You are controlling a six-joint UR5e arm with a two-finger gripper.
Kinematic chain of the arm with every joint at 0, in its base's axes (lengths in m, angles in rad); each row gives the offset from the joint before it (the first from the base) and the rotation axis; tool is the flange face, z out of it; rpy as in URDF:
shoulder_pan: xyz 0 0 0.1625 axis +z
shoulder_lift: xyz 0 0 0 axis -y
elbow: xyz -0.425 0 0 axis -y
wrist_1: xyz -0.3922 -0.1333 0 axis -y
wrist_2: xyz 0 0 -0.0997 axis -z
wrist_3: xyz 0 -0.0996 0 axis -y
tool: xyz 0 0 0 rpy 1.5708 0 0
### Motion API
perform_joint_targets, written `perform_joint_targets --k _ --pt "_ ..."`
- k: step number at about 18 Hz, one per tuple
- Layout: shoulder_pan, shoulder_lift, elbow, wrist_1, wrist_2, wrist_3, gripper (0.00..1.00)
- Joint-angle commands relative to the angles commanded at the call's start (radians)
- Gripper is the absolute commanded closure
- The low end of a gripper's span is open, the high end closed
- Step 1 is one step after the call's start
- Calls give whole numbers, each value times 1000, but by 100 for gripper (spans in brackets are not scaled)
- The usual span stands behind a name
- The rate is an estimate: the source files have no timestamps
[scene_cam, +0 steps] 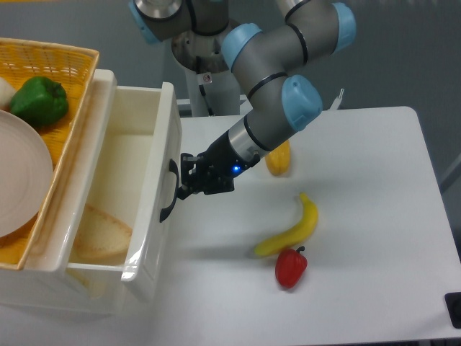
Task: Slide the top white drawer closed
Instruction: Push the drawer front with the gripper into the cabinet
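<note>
Claw pressed against the black handle of the top white drawer; its fingers shut. Drawer partly shut, bread half hidden. More pushing needed.

one fixed camera, high, facing table

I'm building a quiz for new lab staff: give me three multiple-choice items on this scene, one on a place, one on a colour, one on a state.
1. Where is the green pepper?
A. in the yellow basket
B. on the table
C. in the drawer

2. What colour is the pepper beside the banana?
A. green
B. red
C. orange

3. The top white drawer is:
A. fully shut
B. removed
C. partly open

Answers:
1 A: the green pepper lies in the yellow basket.
2 B: the red pepper sits by the banana.
3 C: the top white drawer shows its inside, with the end effector at its handle.
</note>
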Motion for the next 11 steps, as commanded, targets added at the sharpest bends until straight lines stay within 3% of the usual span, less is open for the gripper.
perform_joint_targets --k 11 --pt "-55 12 0 6 -2 -32 100"
